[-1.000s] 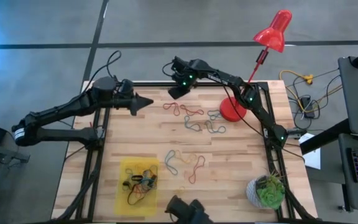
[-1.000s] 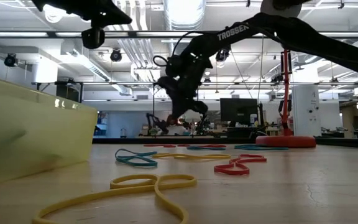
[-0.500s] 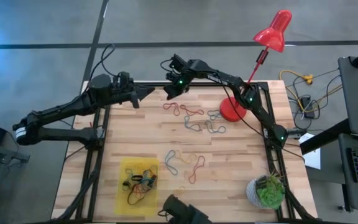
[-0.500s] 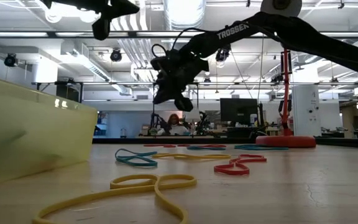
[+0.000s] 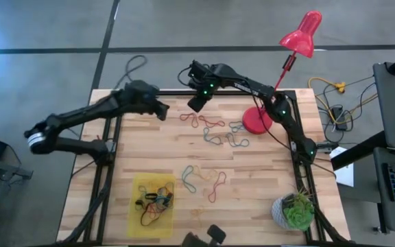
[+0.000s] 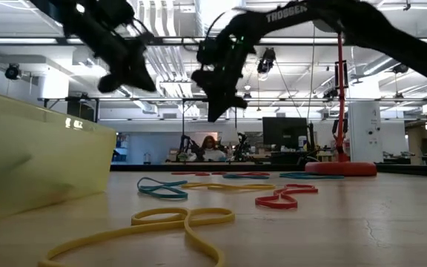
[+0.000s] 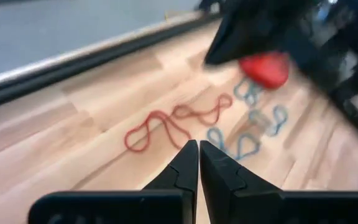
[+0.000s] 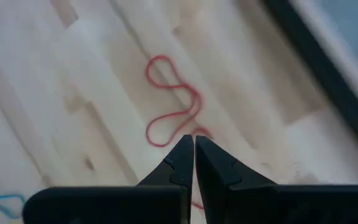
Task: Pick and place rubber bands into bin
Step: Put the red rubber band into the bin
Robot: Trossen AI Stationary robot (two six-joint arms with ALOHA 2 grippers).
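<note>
Left claw: the left claw (image 5: pixel 163 113) is held above the far left part of the worktop (image 5: pixel 266 171), clenched, with nothing gripped.
Right claw: the right claw (image 5: pixel 195 104) is held above the far edge, clenched and empty.
Red band: a red rubber band (image 5: pixel 189 121) is laid flat just beside and below the right claw, slightly toward the near side; in the right wrist view it (image 8: pixel 173 102) is seen directly under the closed tips.
Long axis: the loop is stretched roughly along the far edge, left to right.
Nearer arm: the right arm is judged nearer; the left claw is placed farther off to the band's left.
Other bands: further rubber bands (image 5: pixel 208 182) are scattered at mid-worktop.
Bin: the bin (image 5: pixel 135 219) is set at the near left corner, well apart from both claws, with several bands already inside.
</note>
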